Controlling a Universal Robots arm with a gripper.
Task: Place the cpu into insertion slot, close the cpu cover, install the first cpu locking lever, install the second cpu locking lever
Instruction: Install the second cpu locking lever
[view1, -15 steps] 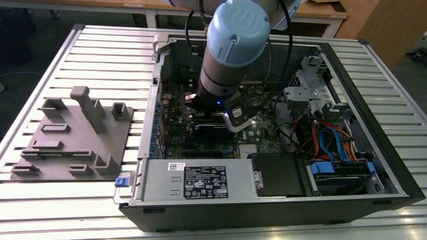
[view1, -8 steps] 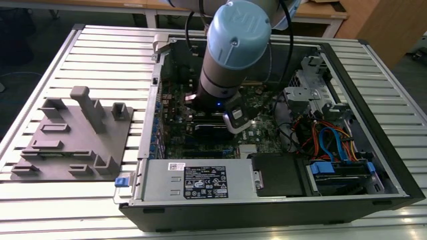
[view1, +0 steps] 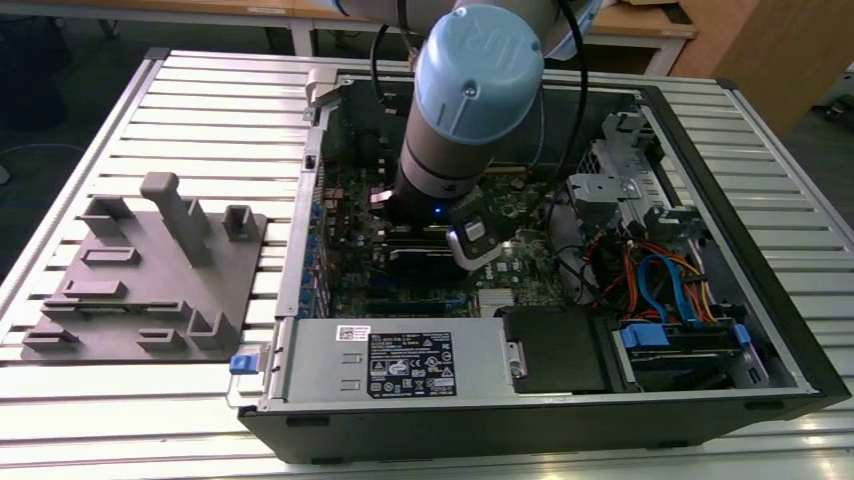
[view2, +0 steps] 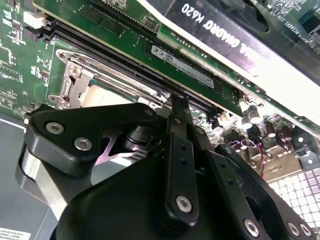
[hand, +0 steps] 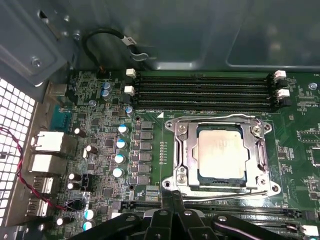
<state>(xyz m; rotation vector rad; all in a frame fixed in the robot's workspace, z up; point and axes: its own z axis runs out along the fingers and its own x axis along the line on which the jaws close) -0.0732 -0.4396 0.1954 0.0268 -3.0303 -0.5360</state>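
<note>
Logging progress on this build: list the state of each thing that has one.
cpu: seated in the insertion slot.
cpu cover: closed down around the cpu.
memory slots: partly filled.
computer case: side open.
gripper: at the socket's edge.

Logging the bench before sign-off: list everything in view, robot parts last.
computer case: one, black, open on the slatted table.
motherboard: one, green, inside the case.
cpu: one, silver-grey, seated in the insertion slot.
cpu cover: one, silvery, down around the cpu.
memory slots: four, black, beside the socket.
power supply: one, grey, at the case's near edge.
fixture tray: one, grey, exterior view's left.
arm: one, grey and blue, reaching into the case.
hand: one, black, at the socket's edge.
</note>
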